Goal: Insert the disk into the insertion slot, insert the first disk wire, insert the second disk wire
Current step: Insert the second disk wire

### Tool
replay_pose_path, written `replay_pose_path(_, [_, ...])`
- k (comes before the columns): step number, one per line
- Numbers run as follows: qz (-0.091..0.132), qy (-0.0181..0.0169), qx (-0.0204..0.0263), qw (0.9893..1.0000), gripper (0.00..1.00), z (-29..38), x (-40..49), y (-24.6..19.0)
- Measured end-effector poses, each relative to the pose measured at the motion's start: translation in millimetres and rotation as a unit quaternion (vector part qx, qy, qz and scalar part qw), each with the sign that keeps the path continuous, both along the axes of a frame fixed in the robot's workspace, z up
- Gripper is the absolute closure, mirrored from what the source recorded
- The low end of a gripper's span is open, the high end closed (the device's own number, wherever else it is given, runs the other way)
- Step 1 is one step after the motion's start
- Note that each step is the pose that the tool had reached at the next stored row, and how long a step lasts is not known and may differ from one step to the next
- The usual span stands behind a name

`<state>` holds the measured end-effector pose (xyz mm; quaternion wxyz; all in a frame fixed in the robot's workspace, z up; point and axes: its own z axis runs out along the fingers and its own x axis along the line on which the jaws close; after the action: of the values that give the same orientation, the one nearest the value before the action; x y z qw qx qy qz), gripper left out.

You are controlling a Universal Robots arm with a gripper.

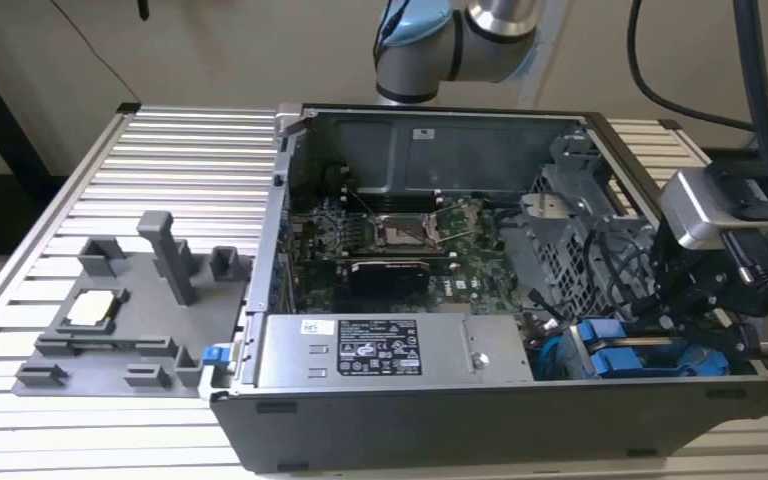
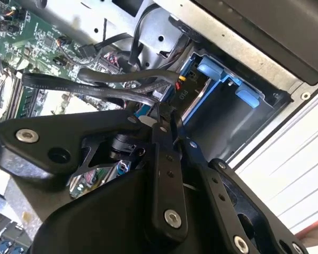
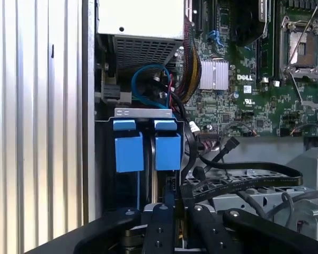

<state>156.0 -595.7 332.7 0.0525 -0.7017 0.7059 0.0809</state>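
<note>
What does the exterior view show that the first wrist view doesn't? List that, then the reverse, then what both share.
Exterior view: the grey plastic fixture tray with upright posts at the exterior view's left, and the arm's blue-capped joint. First wrist view: a looped blue cable and a silver finned heatsink. Both: the two bright blue plastic carrier frames seated side by side in the case, and the green motherboard.

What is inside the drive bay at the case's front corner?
Two blue carrier frames sit side by side in the drive bay, black cables crossing beside them. The gripper and cables cover the drives' connector ends.
</note>
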Motion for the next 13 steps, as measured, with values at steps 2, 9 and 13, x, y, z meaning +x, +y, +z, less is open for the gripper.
replay_pose_path(2, [0.0,0.0,0.0005,1.0,0.84,-0.6,0.0,0.0])
replay_pose_path(9, [-0.001,0.0,0.0009,1.0,0.76,-1.0,0.1,0.0])
replay_pose_path(13, [-0.001,0.0,0.0006,1.0,0.76,12.3,0.1,0.0])
